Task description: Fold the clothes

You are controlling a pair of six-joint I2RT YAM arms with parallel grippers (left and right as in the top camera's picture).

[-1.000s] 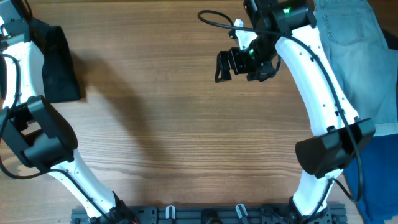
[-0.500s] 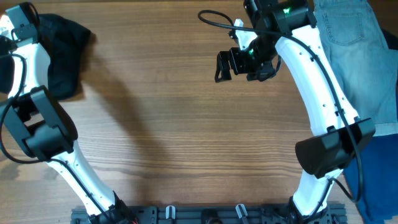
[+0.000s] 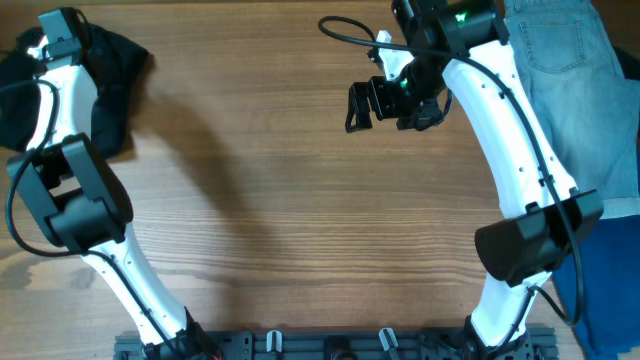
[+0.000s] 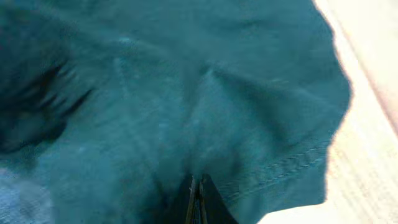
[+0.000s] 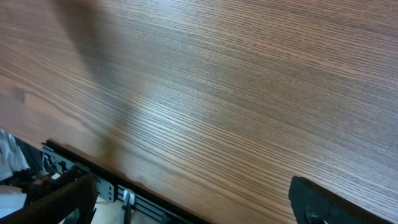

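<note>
The clothes [image 3: 115, 90] are a black soft garment bunched at the table's far left corner, partly hidden under my left arm. My left gripper [image 3: 80, 35] sits at the garment's top edge. In the left wrist view the dark fabric [image 4: 186, 93] fills the frame, and a fold runs down into my left gripper [image 4: 198, 202], whose jaws are pressed together on the cloth. My right gripper [image 3: 385, 100] hangs over bare wood at the upper middle, far from the garment. It stands wide open in the right wrist view [image 5: 189, 205] with nothing between its fingers.
A light blue denim garment [image 3: 570, 60] lies at the far right. A royal blue cloth [image 3: 610, 270] shows at the right edge below it. The wooden table [image 3: 300, 220] stretches between the arms. A black rail [image 3: 330, 345] runs along the front edge.
My left wrist has swung to the right over the garment. The black fabric has bulged rightward with it and changed shape. The right arm has not moved.
</note>
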